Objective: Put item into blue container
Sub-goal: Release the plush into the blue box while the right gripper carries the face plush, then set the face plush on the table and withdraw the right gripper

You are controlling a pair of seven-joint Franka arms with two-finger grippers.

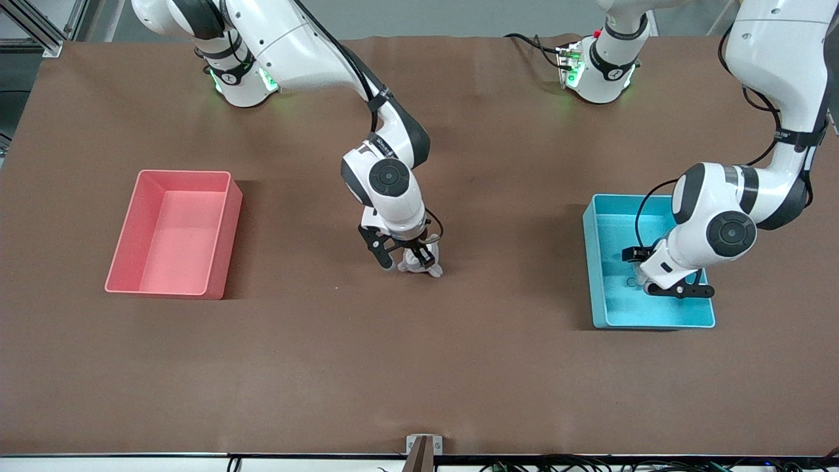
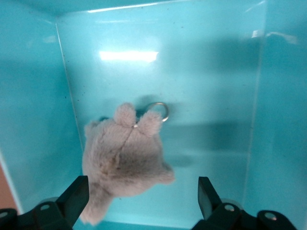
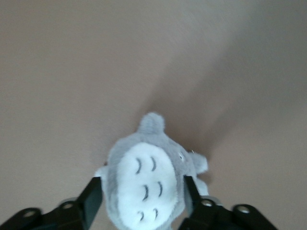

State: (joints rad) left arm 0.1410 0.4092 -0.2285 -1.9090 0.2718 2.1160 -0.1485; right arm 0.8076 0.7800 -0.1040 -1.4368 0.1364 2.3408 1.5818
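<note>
The blue container (image 1: 595, 262) stands toward the left arm's end of the table. A beige-grey plush toy (image 2: 124, 158) with a metal key ring (image 2: 160, 110) lies on its floor (image 2: 206, 96). My left gripper (image 1: 655, 274) hangs low over the container, open, its fingers (image 2: 76, 194) wide apart on either side of that toy's lower end without touching it. At mid-table my right gripper (image 1: 403, 257) is above the brown surface, opening around a grey plush toy (image 1: 419, 265) with a white belly (image 3: 148, 182); both pads are at its sides.
A pink bin (image 1: 223, 236) of the same size stands toward the right arm's end of the table, with nothing in it. The brown table cover (image 1: 419, 367) stretches bare between the two bins and nearer the front camera.
</note>
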